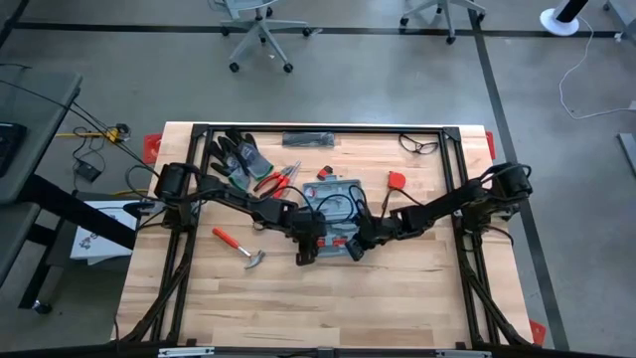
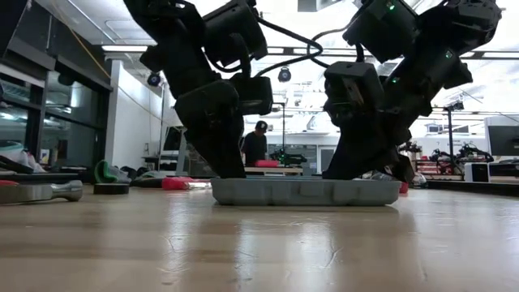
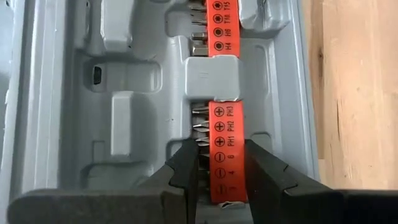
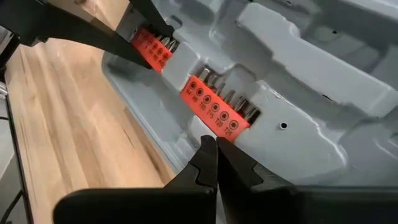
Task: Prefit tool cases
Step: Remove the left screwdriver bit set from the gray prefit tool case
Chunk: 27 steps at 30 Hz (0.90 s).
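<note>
The blue-grey tool case lies open and flat at the table's middle, its moulded recesses facing up. Two orange bit holders sit in one row along its near wall. My left gripper comes down on one holder and is shut on it. My right gripper is shut, its tips down at the end of the other holder, by the case's wall. In the low view both arms reach down onto the case. My left gripper pinches the orange bit holder's end stretch between its two fingers. One finger lies on the side of the bit tips, the other on the holder's back edge. The fingers slant down from above, across the holder, which lies in its recess. My right gripper's shut fingertips stand at the case's wall beside the second holder's end, slanting down. Whether they touch the case I cannot tell.
A red-handled hammer lies left of the case. Dark gloves and red pliers lie at the far left. A small red piece, glasses and a black bar lie along the far side. The near half is bare wood.
</note>
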Available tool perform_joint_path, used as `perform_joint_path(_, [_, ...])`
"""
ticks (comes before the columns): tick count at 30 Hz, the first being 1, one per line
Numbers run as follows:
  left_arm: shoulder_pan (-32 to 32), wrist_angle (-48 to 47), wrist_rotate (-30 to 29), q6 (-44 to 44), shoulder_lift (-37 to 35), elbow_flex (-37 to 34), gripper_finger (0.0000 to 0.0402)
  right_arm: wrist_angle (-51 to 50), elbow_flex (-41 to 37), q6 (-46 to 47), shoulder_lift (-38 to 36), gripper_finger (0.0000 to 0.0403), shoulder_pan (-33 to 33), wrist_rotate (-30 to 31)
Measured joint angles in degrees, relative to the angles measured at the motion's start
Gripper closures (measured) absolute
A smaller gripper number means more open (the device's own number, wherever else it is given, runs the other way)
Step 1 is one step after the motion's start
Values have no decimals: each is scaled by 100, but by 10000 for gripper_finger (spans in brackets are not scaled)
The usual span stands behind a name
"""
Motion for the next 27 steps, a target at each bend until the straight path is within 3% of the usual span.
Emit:
perform_joint_path(11, [64, -844, -120, 394, -144, 611, 319, -21, 2, -26, 8, 403, -11, 0])
perform_joint_path(27, [120, -823, 1, 368, -306, 660, 319, -152, -9, -68, 11, 403, -11, 31])
